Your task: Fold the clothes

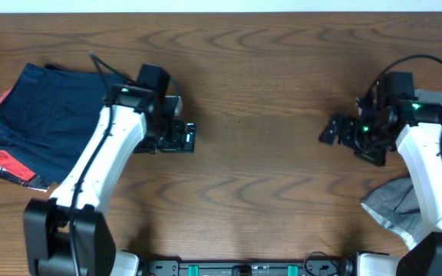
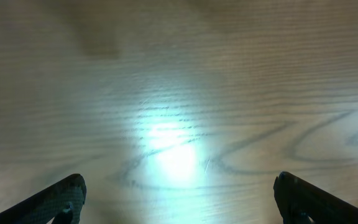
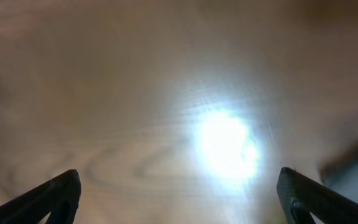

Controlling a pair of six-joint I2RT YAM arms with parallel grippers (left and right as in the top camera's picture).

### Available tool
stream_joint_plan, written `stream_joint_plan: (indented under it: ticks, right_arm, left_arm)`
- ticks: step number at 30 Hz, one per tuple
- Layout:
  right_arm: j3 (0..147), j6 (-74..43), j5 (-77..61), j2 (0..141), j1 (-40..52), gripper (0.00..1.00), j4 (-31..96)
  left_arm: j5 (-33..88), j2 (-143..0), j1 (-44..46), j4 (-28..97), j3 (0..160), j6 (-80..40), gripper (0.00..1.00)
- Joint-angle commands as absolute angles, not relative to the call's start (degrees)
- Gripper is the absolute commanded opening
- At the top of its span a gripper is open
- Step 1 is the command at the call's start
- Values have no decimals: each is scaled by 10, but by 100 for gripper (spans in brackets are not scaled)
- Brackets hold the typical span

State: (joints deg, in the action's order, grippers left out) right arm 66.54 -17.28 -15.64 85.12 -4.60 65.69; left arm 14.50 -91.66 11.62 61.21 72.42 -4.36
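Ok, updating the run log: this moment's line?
left gripper open | right gripper open | navy shorts atop red garment | grey garment at right

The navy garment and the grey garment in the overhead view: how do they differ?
The navy garment is dark and lies on the left; the grey garment is pale and lies at the right edge. The navy garment rests flat on a red garment; the grey garment looks rumpled, partly hidden by the right arm. No gripper holds either.
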Motion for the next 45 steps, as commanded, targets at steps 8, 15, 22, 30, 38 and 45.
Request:
stream_joint_plan:
  ticks: [8, 15, 22, 30, 38, 45]
  right_arm:
    - [663, -153, -90, 741, -63, 99, 712]
    - [623, -154, -69, 532, -61, 99, 631]
    - [548, -154, -28, 335, -58, 99, 590]
    - [522, -154, -28, 287, -58, 99, 625]
    - [522, -154, -32, 287, -58, 99, 643]
    - [522, -154, -32, 287, -58, 99, 643]
  left_arm:
    - [109, -634, 101, 600, 714, -23, 98]
    - [59, -413, 101, 572, 659, -20, 98]
    - [59, -268, 101, 569, 618, -22, 98]
    - [59, -243, 101, 568, 618, -22, 98]
    - [59, -243, 101, 568, 618, -22, 98]
    - [59, -243, 101, 568, 618, -22, 98]
